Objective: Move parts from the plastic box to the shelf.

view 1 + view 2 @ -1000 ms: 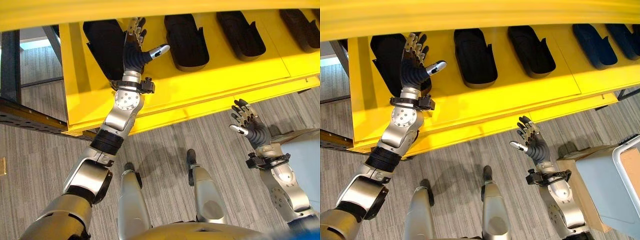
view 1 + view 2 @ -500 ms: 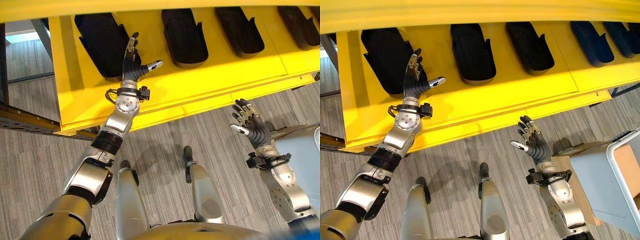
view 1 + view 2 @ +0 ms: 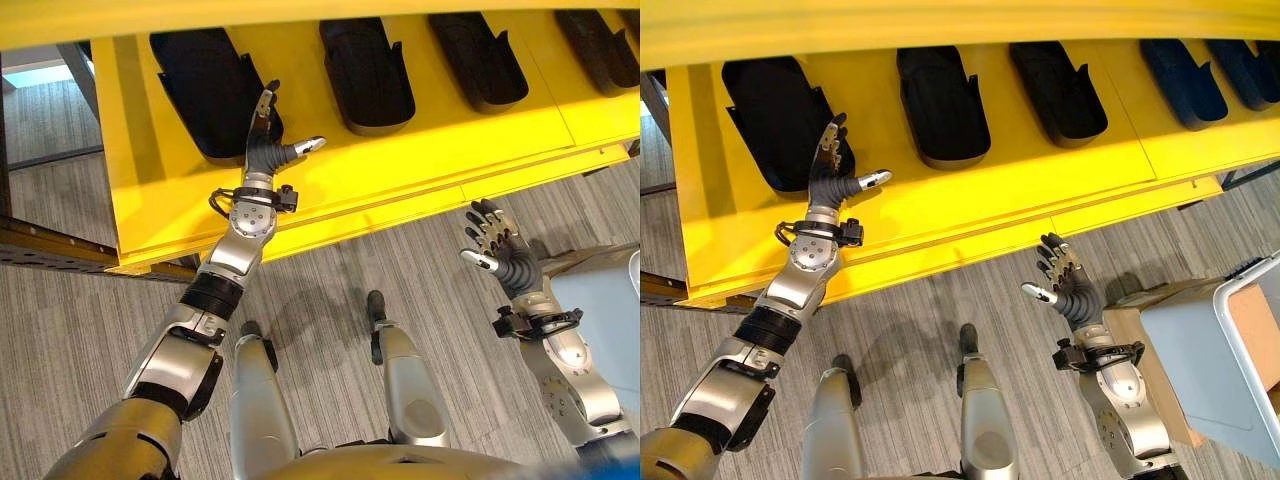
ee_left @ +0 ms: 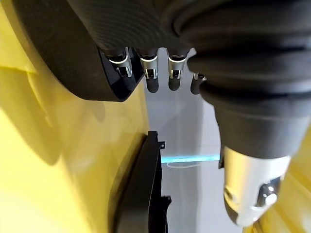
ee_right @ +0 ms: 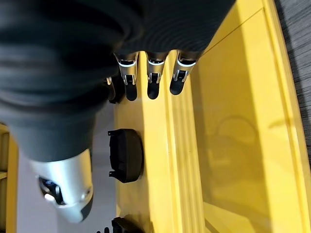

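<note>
Grey striped floor (image 3: 940, 300) lies below a yellow shelf (image 3: 970, 205). Black and dark blue parts (image 3: 938, 105) sit in a row on it, with bare yellow between them and along the front edge. Left hand (image 3: 830, 175) is over the shelf beside the leftmost part, fingers straight, holding nothing. Right hand (image 3: 1065, 285) hangs over open floor, fingers relaxed, empty. Plastic box (image 3: 1210, 370) is at the right.
</note>
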You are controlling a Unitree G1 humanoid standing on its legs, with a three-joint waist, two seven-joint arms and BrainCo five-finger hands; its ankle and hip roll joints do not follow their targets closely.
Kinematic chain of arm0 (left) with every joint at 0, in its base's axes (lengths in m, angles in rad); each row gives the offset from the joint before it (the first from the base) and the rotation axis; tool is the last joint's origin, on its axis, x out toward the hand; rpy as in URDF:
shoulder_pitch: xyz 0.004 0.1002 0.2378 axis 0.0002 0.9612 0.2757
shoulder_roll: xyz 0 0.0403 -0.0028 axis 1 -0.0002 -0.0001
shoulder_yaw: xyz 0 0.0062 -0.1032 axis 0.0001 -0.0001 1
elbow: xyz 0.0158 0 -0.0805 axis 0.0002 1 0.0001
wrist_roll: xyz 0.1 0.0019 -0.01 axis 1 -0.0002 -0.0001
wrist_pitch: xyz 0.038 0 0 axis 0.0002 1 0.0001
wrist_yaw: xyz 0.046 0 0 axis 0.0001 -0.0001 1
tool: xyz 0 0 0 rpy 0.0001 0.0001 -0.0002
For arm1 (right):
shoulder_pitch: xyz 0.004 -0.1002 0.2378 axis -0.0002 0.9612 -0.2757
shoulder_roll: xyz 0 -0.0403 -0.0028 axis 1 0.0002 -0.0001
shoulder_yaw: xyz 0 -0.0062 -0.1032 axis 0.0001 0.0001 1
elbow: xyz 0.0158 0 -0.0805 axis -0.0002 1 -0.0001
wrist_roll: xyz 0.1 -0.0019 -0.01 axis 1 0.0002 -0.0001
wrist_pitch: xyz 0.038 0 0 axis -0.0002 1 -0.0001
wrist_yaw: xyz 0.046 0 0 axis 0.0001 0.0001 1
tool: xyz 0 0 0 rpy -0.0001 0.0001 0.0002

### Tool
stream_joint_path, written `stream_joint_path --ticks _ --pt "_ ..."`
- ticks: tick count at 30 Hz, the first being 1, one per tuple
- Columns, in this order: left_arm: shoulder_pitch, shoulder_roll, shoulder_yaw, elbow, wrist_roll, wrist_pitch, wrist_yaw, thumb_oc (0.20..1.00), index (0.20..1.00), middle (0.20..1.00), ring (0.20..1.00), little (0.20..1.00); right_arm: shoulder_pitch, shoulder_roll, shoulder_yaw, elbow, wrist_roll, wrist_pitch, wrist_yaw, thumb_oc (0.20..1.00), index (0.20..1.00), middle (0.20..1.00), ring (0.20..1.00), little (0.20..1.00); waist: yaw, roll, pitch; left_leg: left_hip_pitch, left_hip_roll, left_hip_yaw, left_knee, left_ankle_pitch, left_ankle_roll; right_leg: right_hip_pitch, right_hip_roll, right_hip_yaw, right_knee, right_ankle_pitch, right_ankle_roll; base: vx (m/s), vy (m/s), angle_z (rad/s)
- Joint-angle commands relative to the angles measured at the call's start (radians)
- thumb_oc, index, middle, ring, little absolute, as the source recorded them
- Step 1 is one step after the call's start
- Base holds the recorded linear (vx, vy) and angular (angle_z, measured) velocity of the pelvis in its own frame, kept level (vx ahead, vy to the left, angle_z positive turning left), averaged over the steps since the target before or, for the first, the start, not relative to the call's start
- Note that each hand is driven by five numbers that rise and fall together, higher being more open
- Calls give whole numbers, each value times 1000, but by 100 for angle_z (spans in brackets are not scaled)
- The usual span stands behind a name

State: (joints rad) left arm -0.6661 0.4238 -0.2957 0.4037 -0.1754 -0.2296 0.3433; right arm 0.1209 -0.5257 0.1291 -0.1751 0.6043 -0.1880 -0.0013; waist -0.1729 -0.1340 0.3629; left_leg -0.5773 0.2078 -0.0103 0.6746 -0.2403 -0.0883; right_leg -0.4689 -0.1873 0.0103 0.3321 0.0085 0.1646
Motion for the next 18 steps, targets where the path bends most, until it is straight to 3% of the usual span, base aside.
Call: stream_joint_path --ticks 1,12,14,16,17,18 --pt "101 27 11 -30 42 3 -33 1000 1000 1000 1000 1000 17 -39 -74 -80 -5 -60 11 1000 1000 1000 1000 1000 1 40 0 7 -10 14 -104 82 19 -23 -16 -14 149 -104 -54 0 0 0" --pt "188 94 71 -125 78 -10 -56 1000 1000 1000 1000 1000 37 -33 -105 -85 -9 -66 24 1000 1000 1000 1000 1000 13 46 -2 5 -15 14 -97 74 23 -20 -20 -14 152 -107 -54 0 0 0" --pt "201 98 82 -136 78 -14 -58 1000 1000 1000 1000 1000 41 -30 -111 -82 -11 -66 24 1000 1000 1000 1000 1000 14 50 -5 17 -12 10 -89 42 17 -10 -18 -11 160 -132 -49 47 5 -1" --pt "202 100 89 -144 73 -18 -54 1000 1000 1000 1000 1000 40 -28 -115 -81 -15 -68 22 1000 1000 1000 1000 1000 14 49 -3 6 -15 15 -95 71 23 -20 -21 -13 152 -108 -54 1 7 2" --pt "204 99 94 -150 70 -18 -52 1000 1000 1000 1000 1000 40 -27 -117 -80 -18 -68 19 1000 1000 1000 1000 1000 14 51 -7 17 -12 11 -90 43 17 -11 -19 -11 159 -132 -49 0 0 0" --pt "201 100 99 -156 66 -23 -49 1000 1000 1000 1000 1000 39 -27 -119 -79 -19 -70 18 1000 1000 1000 1000 1000 15 48 -4 6 -15 15 -97 72 23 -21 -21 -13 150 -107 -54 0 0 0"
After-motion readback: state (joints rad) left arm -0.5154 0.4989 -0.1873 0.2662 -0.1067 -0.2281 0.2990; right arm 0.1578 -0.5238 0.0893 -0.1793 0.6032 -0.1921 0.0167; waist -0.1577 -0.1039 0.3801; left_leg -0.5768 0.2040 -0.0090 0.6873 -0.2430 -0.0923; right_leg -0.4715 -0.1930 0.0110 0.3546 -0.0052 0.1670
